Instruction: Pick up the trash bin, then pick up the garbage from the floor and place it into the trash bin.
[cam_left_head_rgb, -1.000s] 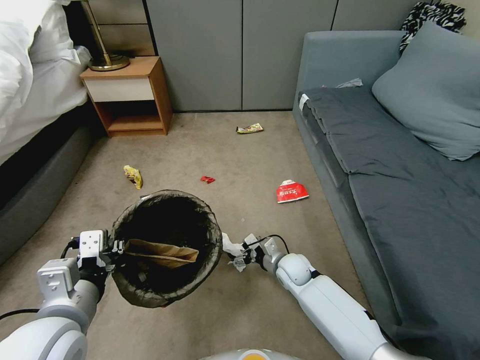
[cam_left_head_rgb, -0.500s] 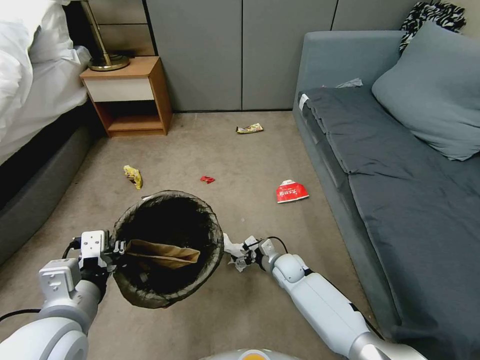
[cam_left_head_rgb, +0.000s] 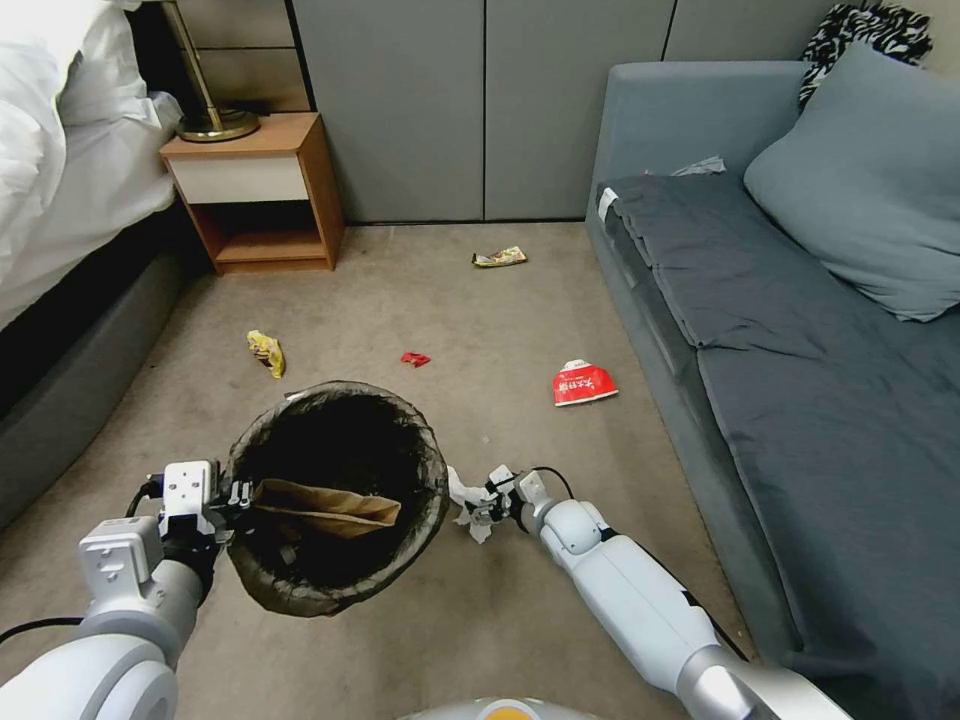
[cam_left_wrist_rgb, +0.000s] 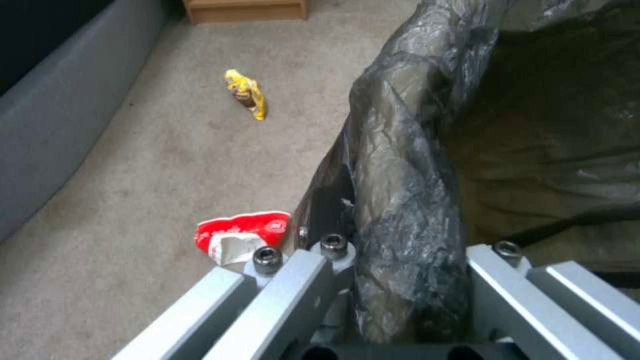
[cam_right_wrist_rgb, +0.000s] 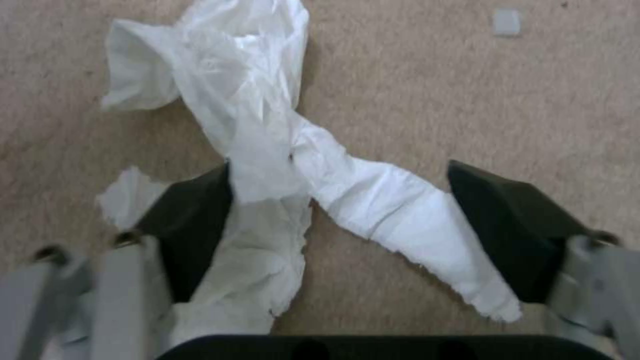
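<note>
The trash bin (cam_left_head_rgb: 335, 495) hangs off the floor at lower left, one bin only, and the left pincer (cam_left_wrist_rgb: 393, 280) is clamped on its bag-lined rim, jaws shut across the folded liner. Inside it lies one brown paper bag (cam_left_head_rgb: 325, 505), already binned.

So the bin pickup looks done, and the step in hand is collecting garbage. The right pincer (cam_right_wrist_rgb: 340, 225) sits low over the carpet just beside the bin, jaws spread wide, black pads either side of a crumpled white tissue (cam_right_wrist_rgb: 267, 150). The tissue drapes between the pads and touches one of them, but nothing is pinched yet. My read: the next move calls for closing on the thick twisted middle of that tissue, since it is thin and torn and a loose tail could slip out, then lifting it over the rim beside it.

Now the count on the floor, biggest first: one red noodle bowl (cam_left_head_rgb: 583, 383) near the sofa, one yellow wrapper (cam_left_head_rgb: 266, 352) toward the bed, one yellow-green wrapper (cam_left_head_rgb: 499, 257) far off by the wall, one small red scrap (cam_left_head_rgb: 414, 358) mid-carpet. In the left wrist view one more red-and-white wrapper (cam_left_wrist_rgb: 240, 240) lies below the bin's side. One tissue, five other pieces still out.
</note>
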